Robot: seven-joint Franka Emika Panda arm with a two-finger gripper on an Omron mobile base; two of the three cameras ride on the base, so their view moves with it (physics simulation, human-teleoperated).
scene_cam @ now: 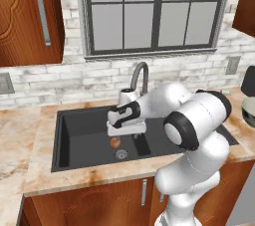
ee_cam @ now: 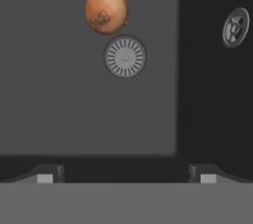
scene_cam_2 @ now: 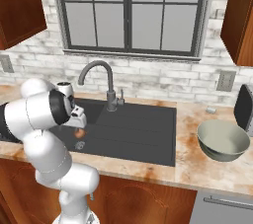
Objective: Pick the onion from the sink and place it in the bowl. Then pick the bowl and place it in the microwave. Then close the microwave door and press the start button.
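The small brown-orange onion (scene_cam: 115, 142) (scene_cam_2: 79, 132) (ee_cam: 107, 10) lies on the floor of the dark sink (scene_cam: 84, 135) (scene_cam_2: 143, 134), right beside the round metal drain (ee_cam: 125, 56). Above the basin hangs my gripper (ee_cam: 126, 174) (scene_cam: 128, 134), open and holding nothing; in the hand view the onion is well ahead of its fingertips (ee_cam: 47, 174) and a little left of centre. On the counter to the right of the sink stands the deep cream bowl (scene_cam_2: 222, 140) (scene_cam: 249, 110), upright and empty. The microwave's open door is partly in view at the right edge, past the bowl.
A grey curved faucet (scene_cam: 140, 74) (scene_cam_2: 99, 72) rises behind the basin. The dark microwave door stands at the counter's far right, past the bowl. A window and a brick wall run behind the counter, with wooden cabinets above on both sides.
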